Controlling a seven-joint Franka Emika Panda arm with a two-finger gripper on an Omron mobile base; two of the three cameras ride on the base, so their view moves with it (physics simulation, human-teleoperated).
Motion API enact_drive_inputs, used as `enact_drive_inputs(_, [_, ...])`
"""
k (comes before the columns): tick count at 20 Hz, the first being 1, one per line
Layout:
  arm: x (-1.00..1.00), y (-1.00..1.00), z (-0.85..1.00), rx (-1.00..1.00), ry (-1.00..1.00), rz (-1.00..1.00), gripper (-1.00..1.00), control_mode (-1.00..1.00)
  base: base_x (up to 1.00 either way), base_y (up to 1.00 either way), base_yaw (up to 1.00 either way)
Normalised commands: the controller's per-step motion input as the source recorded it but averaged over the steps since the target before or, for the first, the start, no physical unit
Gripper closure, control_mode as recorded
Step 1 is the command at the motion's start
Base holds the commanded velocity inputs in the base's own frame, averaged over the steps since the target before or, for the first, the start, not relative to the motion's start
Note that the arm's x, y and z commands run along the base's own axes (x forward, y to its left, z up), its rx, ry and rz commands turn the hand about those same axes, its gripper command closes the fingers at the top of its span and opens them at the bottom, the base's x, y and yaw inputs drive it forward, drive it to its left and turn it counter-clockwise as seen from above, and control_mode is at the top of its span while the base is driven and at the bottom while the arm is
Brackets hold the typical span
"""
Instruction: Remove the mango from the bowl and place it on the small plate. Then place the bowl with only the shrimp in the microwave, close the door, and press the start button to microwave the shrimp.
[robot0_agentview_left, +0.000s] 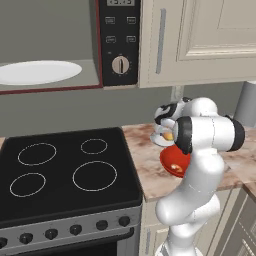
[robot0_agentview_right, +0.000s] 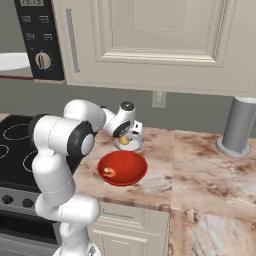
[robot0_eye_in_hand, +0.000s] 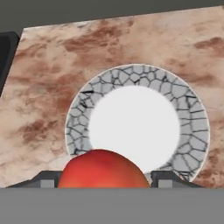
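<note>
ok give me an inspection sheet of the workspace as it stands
surface: marbled brown counter right of a black stovetop
job's things: mango held between the fingers above the small plate; red bowl on the counter with the shrimp inside; microwave cavity open, white disc plate inside
clutter: grey cylinder at the back of the counter
grippers: gripper shut on the mango
cables: nothing seen
surroundings: cream cabinets, wall outlet
</note>
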Motion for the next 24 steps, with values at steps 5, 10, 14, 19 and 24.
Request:
enact_drive_inputs(5, [0.42,0.00,-0.26,0.00,0.04,0.00,1.00,-1.00,0.00,0.00,0.00])
enact_drive_inputs(10, [0.27,-0.01,-0.30,0.00,0.04,0.00,1.00,-1.00,0.00,0.00,0.00])
enact_drive_inputs(14, [0.03,0.00,-0.40,0.00,0.01,0.00,-1.00,-1.00,0.00,0.00,0.00])
enact_drive_inputs(19, [0.00,0.00,-0.25,0.00,0.00,0.00,-1.00,-1.00,0.00,0.00,0.00])
enact_drive_inputs(24, [0.00,0.00,-0.10,0.00,0.00,0.00,-1.00,-1.00,0.00,0.00,0.00])
